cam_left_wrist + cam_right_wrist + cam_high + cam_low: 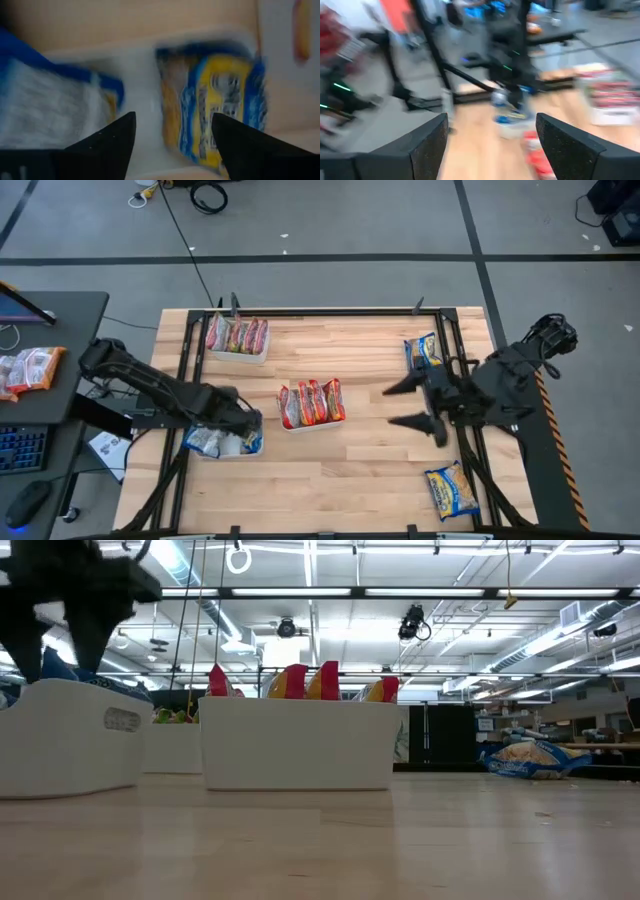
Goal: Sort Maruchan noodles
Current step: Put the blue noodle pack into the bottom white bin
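Blue-and-yellow crinkly packets (215,110) lie in the white tray (225,452) near the table's (350,470) left front edge, where the left gripper (245,430) hovers with fingers parted, holding nothing, apparently just after a drop. Red-orange packets (311,401) stand upright in the middle tray (312,423). The right gripper (415,405), spread wide and empty, hangs between two loose blue-and-yellow packets (425,350) near the right edge.

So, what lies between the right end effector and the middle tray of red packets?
Only bare table, seen in the high view, lies between the open right end effector and the middle tray.
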Available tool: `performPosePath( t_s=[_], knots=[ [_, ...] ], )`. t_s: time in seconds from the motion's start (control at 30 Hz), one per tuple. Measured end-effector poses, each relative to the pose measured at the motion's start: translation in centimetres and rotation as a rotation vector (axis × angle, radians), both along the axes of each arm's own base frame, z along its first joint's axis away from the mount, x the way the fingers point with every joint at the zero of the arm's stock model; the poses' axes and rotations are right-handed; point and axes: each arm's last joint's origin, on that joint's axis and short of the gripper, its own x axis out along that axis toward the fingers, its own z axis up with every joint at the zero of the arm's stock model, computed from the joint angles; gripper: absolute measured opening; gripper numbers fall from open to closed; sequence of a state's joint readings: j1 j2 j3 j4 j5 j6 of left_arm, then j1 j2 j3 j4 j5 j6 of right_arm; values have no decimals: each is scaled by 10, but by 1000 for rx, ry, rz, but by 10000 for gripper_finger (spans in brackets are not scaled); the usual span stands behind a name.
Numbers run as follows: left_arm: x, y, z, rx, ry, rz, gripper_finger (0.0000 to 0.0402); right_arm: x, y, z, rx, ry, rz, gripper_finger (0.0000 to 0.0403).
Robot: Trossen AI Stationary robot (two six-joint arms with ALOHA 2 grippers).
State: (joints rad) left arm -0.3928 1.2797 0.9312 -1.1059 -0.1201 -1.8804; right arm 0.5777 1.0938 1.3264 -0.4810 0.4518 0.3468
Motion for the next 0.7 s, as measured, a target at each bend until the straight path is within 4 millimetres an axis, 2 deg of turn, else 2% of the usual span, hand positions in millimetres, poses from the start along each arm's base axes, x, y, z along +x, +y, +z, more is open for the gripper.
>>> performPosePath(
  t_s=[0.13, 0.3, 0.47, 0.6, 0.7],
  knots=[
    [-9, 20, 8, 142, 59, 82, 265, 15, -11, -5, -48, 43, -70, 307],
    [-4, 51, -3, 288, 62, 118, 259, 34, -17, -14, -35, 90, -67, 307],
    [15, 80, -27, 220, -63, 22, 259, 41, -30, -12, 17, 78, -122, 307],
    [3, 92, -52, 126, 15, 14, 259, 45, -44, -10, 44, 61, -222, 307],
    [-7, 88, -58, 0, 89, -82, 259, 47, -57, -15, 80, 107, -299, 307]
  ],
)
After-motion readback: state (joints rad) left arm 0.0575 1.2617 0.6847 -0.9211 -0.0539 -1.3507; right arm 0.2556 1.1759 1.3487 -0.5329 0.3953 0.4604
